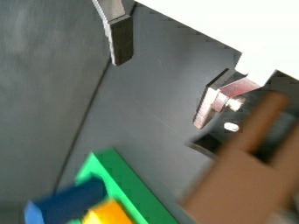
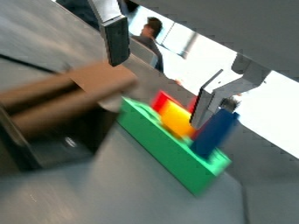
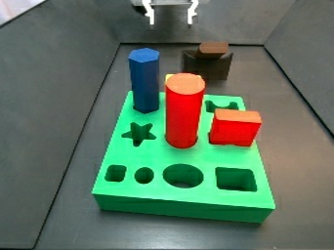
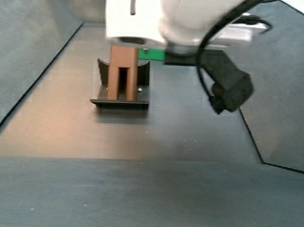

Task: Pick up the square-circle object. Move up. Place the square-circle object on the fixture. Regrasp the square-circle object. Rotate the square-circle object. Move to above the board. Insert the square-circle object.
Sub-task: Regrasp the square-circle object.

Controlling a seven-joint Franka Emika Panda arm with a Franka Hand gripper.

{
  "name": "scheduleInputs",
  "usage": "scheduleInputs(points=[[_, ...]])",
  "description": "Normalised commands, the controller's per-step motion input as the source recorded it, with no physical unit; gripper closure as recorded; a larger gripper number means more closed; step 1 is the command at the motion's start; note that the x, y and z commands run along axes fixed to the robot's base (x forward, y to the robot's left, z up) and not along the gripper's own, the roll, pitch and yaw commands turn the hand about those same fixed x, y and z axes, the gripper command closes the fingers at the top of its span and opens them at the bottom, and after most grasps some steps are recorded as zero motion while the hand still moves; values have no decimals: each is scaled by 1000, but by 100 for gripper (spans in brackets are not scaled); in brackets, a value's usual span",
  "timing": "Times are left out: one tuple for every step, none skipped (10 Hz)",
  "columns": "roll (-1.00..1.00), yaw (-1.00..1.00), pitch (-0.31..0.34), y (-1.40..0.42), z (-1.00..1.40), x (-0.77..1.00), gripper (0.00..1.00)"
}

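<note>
place: robotics lab test cell | evidence: dark grey walled worktop [image 3: 78, 166] enclosing the scene; green board [image 3: 183, 181] carrying shaped pegs; gripper [image 3: 170, 10] hanging open and empty above the far end; person [image 2: 149, 33] sitting in a bright room behind

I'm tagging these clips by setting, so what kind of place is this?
Probably a robotics lab test cell: a dark walled work surface holds a green board with shaped cut-outs and a fixture carrying the square-circle object. The gripper hangs empty above it, fingers apart.
</note>
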Motion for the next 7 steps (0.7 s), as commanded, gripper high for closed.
scheduleInputs(points=[[806, -1000, 23, -1000, -153, -134, 0], [803, -1000, -4, -1000, -119, -49, 0], [793, -1000, -46, -1000, -103, -53, 0], [790, -1000, -67, -1000, -90, -63, 0], [787, -1000, -109, -907, -44, -76, 0], [784, -1000, -137, -703, -23, -73, 0], [779, -1000, -175, -441, -1, -55, 0]])
